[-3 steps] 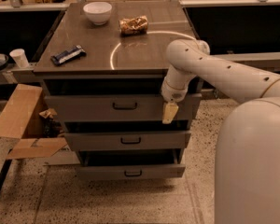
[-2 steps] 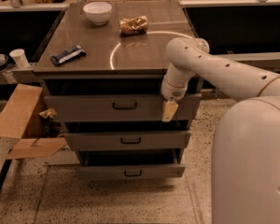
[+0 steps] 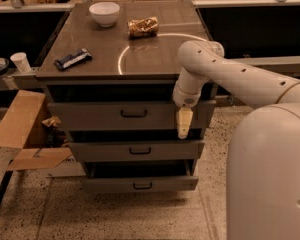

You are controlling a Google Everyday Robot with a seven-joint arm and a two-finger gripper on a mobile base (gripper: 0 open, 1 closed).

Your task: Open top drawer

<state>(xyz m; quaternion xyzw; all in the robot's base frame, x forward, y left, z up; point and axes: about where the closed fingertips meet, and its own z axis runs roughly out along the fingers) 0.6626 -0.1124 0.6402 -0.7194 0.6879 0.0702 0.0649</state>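
The top drawer (image 3: 90,115) is a grey metal front with a small black bar handle (image 3: 134,113) at its centre, just under the cabinet's top. It stands slightly out from the cabinet. My gripper (image 3: 183,124) hangs pointing down in front of the drawer's right end, about a hand's width right of the handle and not on it. Its pale fingers reach down to the drawer's lower edge. The white arm (image 3: 230,74) comes in from the right.
Two lower drawers (image 3: 135,150) (image 3: 140,184) sit below. On the cabinet top are a white bowl (image 3: 104,13), a crumpled gold can and a dark bar (image 3: 73,59). Cardboard pieces (image 3: 20,119) lie on the floor at left. A paper cup (image 3: 21,62) stands at far left.
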